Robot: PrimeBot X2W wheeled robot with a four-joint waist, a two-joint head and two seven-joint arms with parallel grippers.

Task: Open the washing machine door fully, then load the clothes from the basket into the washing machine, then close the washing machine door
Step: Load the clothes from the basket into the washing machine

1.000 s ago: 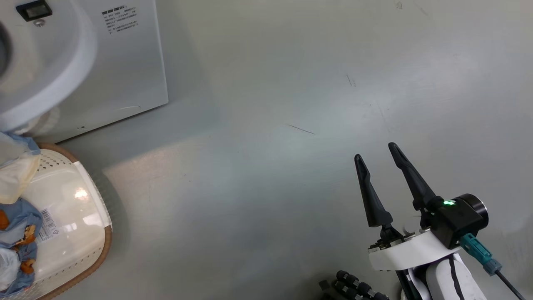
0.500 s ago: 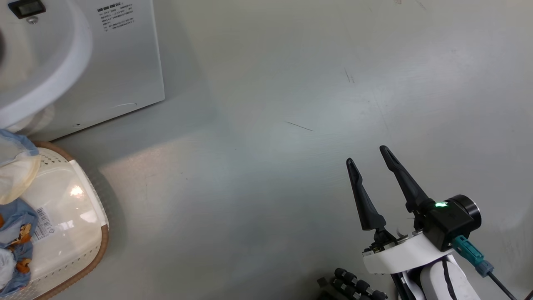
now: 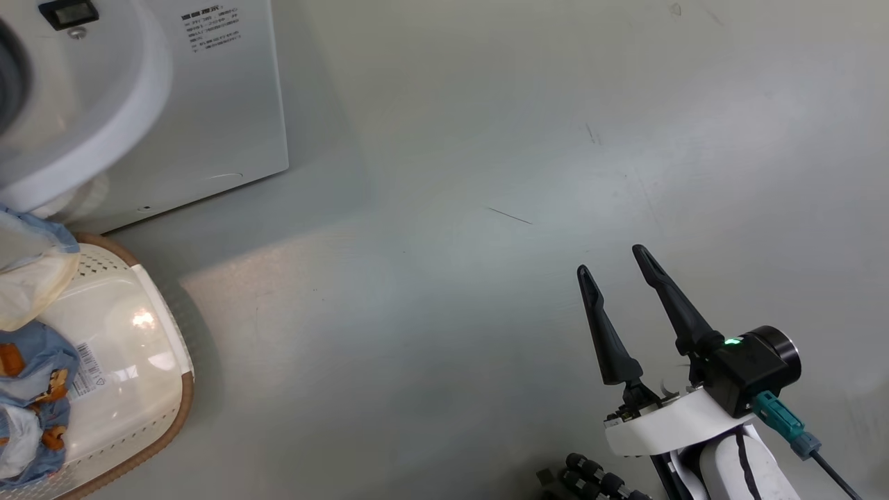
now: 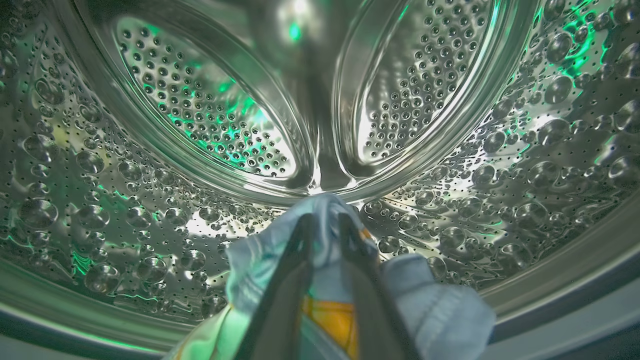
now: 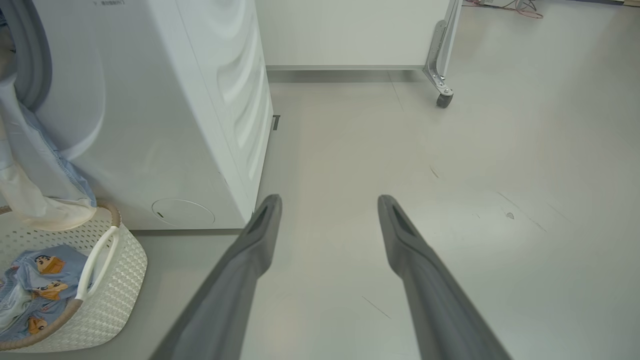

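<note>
Inside the steel perforated drum (image 4: 200,125), the left gripper (image 4: 325,217) had its long dark fingers nearly together on a light blue printed cloth (image 4: 440,310), evidently to drop it there. The right gripper (image 3: 610,258) hung empty, fingers wide apart, clear of the cream perforated basket (image 3: 160,305) holding more blue clothes (image 3: 35,368)

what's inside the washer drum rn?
Left end effector holding light blue cloth, its fingers nearly together, over the steel drum wall. The drum surface beneath the cloth is covered.

The right arm's (image 3: 729,472) long tapered dark jaws join a white wrist shell (image 3: 667,423) bearing a black camera block (image 3: 757,364), green light (image 3: 730,341) and teal cable plug (image 3: 781,417).
</note>
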